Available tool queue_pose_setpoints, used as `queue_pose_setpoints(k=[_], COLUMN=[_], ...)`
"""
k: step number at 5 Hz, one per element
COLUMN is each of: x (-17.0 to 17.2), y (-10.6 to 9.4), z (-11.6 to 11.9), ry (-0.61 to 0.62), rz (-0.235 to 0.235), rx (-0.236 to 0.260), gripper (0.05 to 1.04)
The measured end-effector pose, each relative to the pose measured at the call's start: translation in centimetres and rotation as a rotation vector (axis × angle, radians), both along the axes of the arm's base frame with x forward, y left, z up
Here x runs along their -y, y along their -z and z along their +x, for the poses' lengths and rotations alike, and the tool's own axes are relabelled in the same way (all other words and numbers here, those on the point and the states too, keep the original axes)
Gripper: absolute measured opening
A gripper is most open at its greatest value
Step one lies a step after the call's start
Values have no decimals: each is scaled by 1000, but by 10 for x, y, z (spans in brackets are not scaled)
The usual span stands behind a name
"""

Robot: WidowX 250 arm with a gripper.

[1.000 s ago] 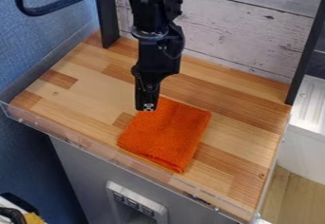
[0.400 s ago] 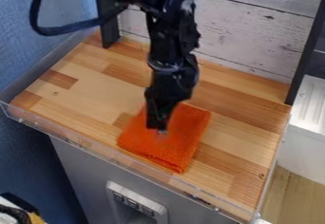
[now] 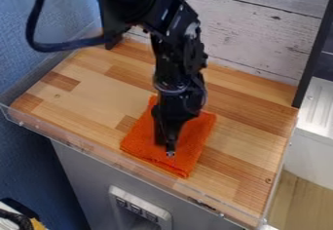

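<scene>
I see the black end effector (image 3: 170,152) over the six o'clock part of the orange cloth (image 3: 139,139) (I can't tell if it's spread or pinching). The cloth lies on the wooden tabletop (image 3: 247,143).

There is one robot arm (image 3: 179,53), with one gripper (image 3: 170,151) at its end, and one orange cloth (image 3: 139,136) at the centre of the frame. One wooden worktop (image 3: 91,85) spans the middle, with one clear rail (image 3: 65,139) along its lower edge. Dark posts number two: one at upper left (image 3: 113,44), one at upper right (image 3: 313,48). One thick dark cable (image 3: 34,29) loops at upper left. The walls count two: one blue (image 3: 26,68) at left, one of pale planks (image 3: 247,34) at the top. One light panel (image 3: 141,204) at the bottom bears three small dark switches (image 3: 135,208).
</scene>
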State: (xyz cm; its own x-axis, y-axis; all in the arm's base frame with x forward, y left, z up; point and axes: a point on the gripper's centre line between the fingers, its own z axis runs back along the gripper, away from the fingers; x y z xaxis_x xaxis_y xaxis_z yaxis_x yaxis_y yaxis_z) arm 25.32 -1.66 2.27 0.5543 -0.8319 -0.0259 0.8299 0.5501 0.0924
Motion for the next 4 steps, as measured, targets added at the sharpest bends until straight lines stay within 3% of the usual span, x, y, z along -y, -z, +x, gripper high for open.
queue_pose_setpoints(k=[2,4], x=[-5,-3], y=[7,7], z=[0,8], ry=[-7,-246], rz=[-70,-141], rx=[42,61], gripper=[59,59])
